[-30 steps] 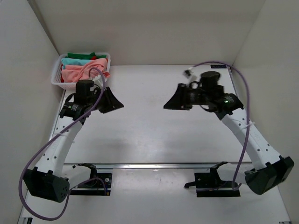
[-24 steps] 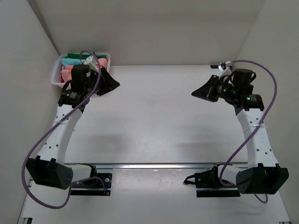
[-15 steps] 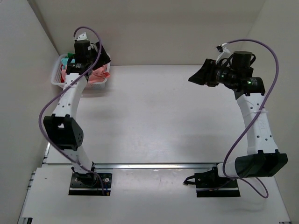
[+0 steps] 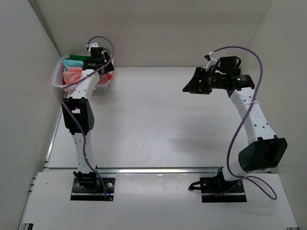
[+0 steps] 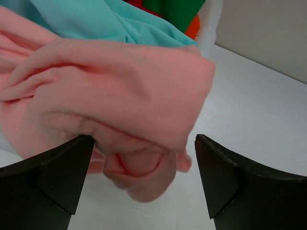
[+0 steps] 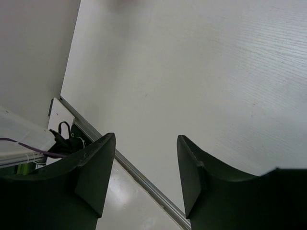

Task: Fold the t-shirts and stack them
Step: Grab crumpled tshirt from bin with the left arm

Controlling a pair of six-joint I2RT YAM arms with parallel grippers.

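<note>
The t-shirts lie heaped in a white basket at the table's far left corner: salmon-pink in front, teal and green behind, red at the right side. My left gripper hovers over the basket's right end, open. In the left wrist view a fold of the pink shirt bulges out and hangs between the spread fingers of the left gripper, apart from both. Teal and green cloth show behind it. My right gripper is open over bare table, holding nothing.
The basket's white wall stands just right of the pink cloth. A metal rail runs along the table's near edge, seen between the fingers of the right gripper. White walls enclose the table on the left, back and right.
The left arm has stretched out from mid-table to the basket and its jaws have spread wide. The right arm has swung away from the table's middle and its jaws have opened too.
</note>
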